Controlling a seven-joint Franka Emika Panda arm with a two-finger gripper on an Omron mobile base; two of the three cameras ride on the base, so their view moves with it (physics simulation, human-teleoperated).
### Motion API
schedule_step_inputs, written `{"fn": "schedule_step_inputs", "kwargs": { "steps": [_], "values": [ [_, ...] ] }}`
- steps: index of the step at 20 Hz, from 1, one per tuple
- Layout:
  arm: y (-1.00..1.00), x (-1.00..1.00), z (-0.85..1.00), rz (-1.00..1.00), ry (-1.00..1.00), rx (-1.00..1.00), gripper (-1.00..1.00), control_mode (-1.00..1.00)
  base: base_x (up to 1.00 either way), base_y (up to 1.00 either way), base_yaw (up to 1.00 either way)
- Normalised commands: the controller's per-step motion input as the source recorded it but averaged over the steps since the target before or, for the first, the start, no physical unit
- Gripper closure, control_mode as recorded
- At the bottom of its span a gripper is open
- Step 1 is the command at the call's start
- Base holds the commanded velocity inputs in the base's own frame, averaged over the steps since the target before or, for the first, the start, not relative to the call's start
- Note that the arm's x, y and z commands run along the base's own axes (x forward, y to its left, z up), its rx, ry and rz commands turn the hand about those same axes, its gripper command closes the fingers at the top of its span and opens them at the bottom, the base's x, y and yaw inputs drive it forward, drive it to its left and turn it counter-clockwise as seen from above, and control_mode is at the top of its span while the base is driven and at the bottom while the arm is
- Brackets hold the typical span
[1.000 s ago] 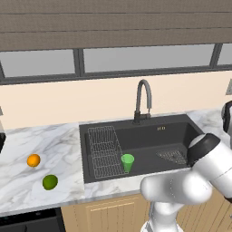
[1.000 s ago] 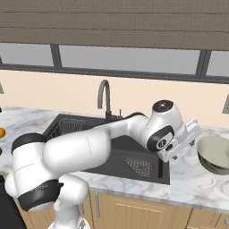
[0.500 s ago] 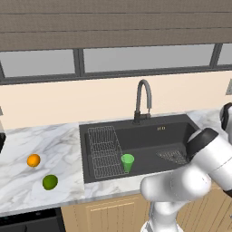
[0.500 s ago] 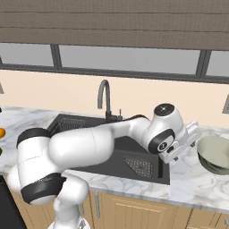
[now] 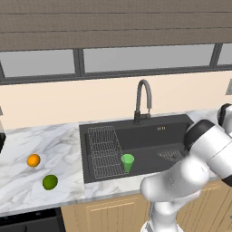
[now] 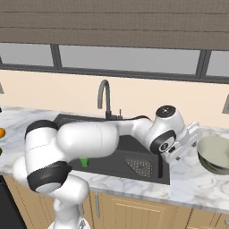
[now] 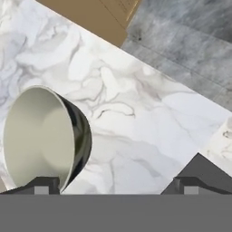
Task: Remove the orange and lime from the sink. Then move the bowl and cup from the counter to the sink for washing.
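The pale bowl (image 6: 215,154) stands on the marble counter (image 6: 192,188) right of the dark sink (image 6: 134,154). My gripper (image 6: 193,137) hangs open just left of the bowl, above the counter. Seen from the hand, the bowl (image 7: 41,136) lies by the left fingertip (image 7: 43,185), and its rim reaches a little into the gap of my gripper (image 7: 115,186). The light-green cup (image 5: 128,162) stands upright in the sink (image 5: 149,136) beside the wire rack (image 5: 105,152). Left of the sink, the orange (image 5: 33,160) and the lime (image 5: 50,181) rest on the counter (image 5: 54,145).
A curved grey faucet (image 5: 143,99) rises behind the sink, under a window. Light wood cabinets (image 6: 134,210) run below the counter's front edge. My own arm spans the sink's left half in the right base view and hides most of the cup (image 6: 84,162) there.
The hand has eased a little to the right, closer to the bowl. The jaws stay open, and the fruit and cup have not moved.
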Motion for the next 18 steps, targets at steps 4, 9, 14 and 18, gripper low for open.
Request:
{"fn": "schedule_step_inputs", "kwargs": {
  "steps": [4,9,14,18],
  "values": [
    [-0.18,0.04,-0.07,0.00,-0.01,0.00,-1.00,-1.00,0.00,0.00,0.00],
    [-0.15,0.06,-0.06,0.00,0.00,0.00,-1.00,-1.00,0.00,0.00,0.00],
    [-0.12,0.10,-0.08,0.00,0.00,0.00,-1.00,-1.00,0.00,0.00,0.00],
    [-0.15,0.10,-0.10,0.00,0.00,0.00,-1.00,-1.00,0.00,0.00,0.00]
  ]
}}
